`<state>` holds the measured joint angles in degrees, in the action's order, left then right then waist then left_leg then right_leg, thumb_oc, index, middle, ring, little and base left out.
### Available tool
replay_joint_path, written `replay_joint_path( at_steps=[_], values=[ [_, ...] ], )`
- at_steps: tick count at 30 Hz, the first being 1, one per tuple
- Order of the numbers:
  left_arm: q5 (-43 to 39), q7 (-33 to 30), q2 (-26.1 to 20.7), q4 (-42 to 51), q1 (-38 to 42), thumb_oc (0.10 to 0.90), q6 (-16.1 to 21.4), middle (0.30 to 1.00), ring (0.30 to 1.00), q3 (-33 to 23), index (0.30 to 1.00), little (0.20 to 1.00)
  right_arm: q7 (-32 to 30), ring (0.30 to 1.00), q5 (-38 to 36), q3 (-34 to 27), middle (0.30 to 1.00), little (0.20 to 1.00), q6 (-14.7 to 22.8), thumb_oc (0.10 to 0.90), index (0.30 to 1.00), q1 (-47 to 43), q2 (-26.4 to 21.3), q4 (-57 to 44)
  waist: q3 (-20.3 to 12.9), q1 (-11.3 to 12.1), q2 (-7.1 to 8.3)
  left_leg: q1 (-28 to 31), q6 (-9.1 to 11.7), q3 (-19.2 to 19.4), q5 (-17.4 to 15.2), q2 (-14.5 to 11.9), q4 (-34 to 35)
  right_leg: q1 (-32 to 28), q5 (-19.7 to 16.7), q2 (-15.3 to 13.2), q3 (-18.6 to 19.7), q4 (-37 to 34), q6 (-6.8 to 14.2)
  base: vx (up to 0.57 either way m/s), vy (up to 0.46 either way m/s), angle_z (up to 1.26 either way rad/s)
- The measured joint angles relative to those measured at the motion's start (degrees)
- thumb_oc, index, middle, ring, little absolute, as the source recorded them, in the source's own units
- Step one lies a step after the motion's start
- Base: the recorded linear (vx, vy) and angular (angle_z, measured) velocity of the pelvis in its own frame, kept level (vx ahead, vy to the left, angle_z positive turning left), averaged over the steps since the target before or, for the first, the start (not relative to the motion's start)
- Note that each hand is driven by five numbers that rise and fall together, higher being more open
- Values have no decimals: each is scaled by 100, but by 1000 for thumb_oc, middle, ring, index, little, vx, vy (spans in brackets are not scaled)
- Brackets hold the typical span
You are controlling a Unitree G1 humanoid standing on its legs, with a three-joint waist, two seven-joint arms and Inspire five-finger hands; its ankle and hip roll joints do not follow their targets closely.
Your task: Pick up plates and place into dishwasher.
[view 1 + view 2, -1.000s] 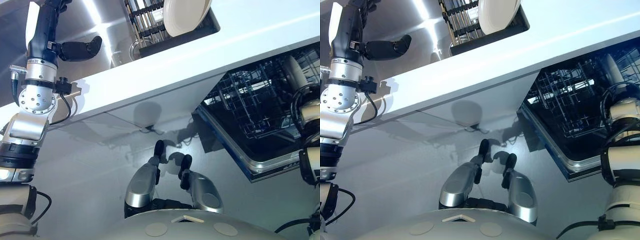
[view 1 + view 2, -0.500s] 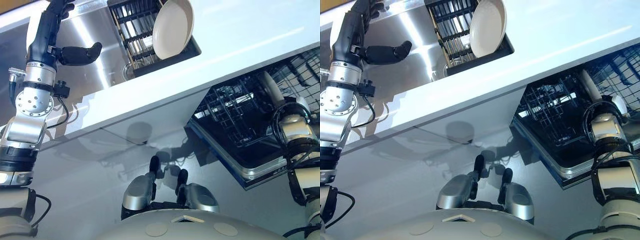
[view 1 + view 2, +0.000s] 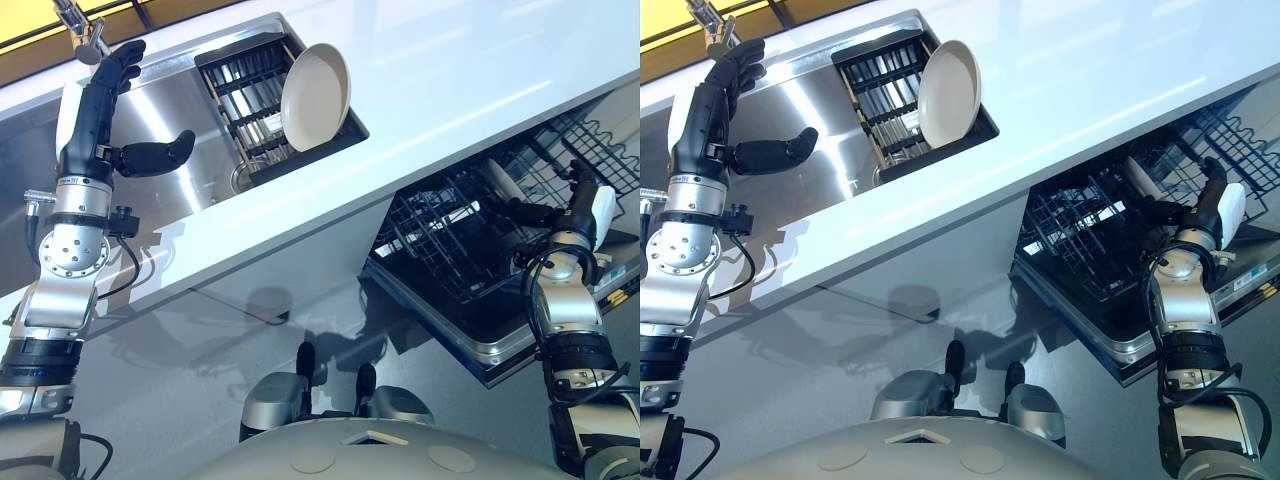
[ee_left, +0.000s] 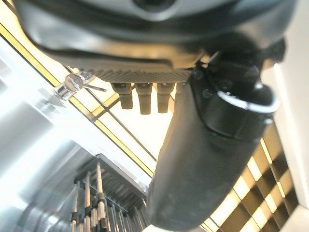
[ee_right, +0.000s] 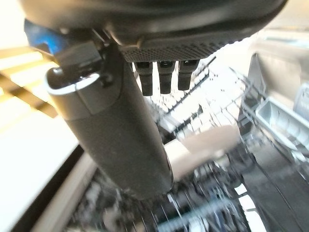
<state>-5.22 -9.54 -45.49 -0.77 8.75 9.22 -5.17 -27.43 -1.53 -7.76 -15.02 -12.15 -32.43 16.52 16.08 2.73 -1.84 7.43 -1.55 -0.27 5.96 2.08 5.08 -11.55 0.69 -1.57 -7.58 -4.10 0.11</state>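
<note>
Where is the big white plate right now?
In the left eye view the white plate stands on its edge in the black dish rack inside the steel sink, near the top middle, to the right of the open left robot hand.

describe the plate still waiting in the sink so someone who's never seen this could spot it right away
Start at the steel sink set into the white counter. A black dish rack sits in its end nearer the dishwasher, and the cream plate leans on edge in it. It is the sink's one pale, round thing among dark ribs.
</note>
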Motion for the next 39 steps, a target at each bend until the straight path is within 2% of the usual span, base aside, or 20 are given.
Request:
replay_joint_path(
  at_steps=[8,11,13,15,16,20,23,27,30,34,39],
  values=[
    [90,0,2,4,-172,800,95,900,900,-174,900,900,39,900,93,-125,900,900,152,800,900,455,5,-197,-326,-174,62,114,-4,173,-87,-15,5,-80,-43,6,188,-109,6,-8,20,-14],
    [381,2,-8,9,-178,800,91,900,900,-222,900,900,501,900,-155,-115,900,900,687,800,900,809,167,-653,-384,-322,60,136,-5,249,-115,-18,7,-76,-42,3,234,-110,7,11,54,-11],
    [680,28,-21,3,-178,800,90,900,900,-220,900,900,954,900,-315,52,900,900,1118,800,900,917,335,-903,-387,-415,56,188,-3,327,-136,-26,4,-92,-43,4,295,-108,9,24,63,-18],
    [826,65,-103,3,-169,800,89,900,900,-220,900,900,1261,900,-417,244,900,900,1390,800,900,1023,379,-1097,-398,-487,43,209,-3,431,-159,-36,2,-57,-43,8,386,-88,12,2,68,-25],
    [972,102,-284,-13,-168,800,85,900,900,-220,900,900,1498,900,-417,315,900,900,1647,800,900,1142,473,-1241,-404,-505,39,217,-1,519,-179,-50,1,-11,-42,15,464,-72,12,-3,83,-35],
    [1268,179,-827,-226,-103,800,-30,900,900,-212,900,900,2175,900,-638,423,900,900,2108,800,900,1472,497,-1536,-437,-681,-9,247,-10,745,-227,-62,0,63,-48,24,639,-35,20,-5,107,-28],
    [1449,247,-1354,-695,204,800,-139,900,900,-90,900,900,2669,900,-663,447,900,900,2275,800,900,1611,493,-1669,-467,-846,-72,241,-19,951,-253,-79,-1,191,-56,36,810,38,32,-12,120,-37],
    [1684,253,-1913,-1579,999,800,-181,900,900,466,900,900,3193,900,-501,930,900,900,2443,800,900,1704,235,-1762,-489,-1071,-128,239,-38,1211,-278,-108,0,357,-58,34,924,187,70,-15,105,-36],
    [1973,240,-2057,-2154,1607,800,-153,900,900,1212,900,900,3405,900,-498,1370,900,900,2468,800,900,1718,163,-1769,-530,-1267,-198,233,-59,1425,-304,-105,1,520,-77,29,1051,288,101,-3,104,-40],
    [2229,248,-2236,-2448,2184,800,-144,900,900,2154,900,900,3504,900,-392,1760,900,900,2467,800,900,1786,16,-1772,-530,-1407,-243,204,-63,1598,-322,-100,1,723,-97,26,1148,438,123,-11,101,-32],
    [2511,250,-2265,-2663,2798,800,-95,900,900,2955,900,900,3559,900,-276,2104,900,900,2467,800,900,1827,-235,-1782,-529,-1528,-248,145,-88,1778,-339,-89,1,947,-102,13,1186,629,144,-21,90,-23]
  ],
)
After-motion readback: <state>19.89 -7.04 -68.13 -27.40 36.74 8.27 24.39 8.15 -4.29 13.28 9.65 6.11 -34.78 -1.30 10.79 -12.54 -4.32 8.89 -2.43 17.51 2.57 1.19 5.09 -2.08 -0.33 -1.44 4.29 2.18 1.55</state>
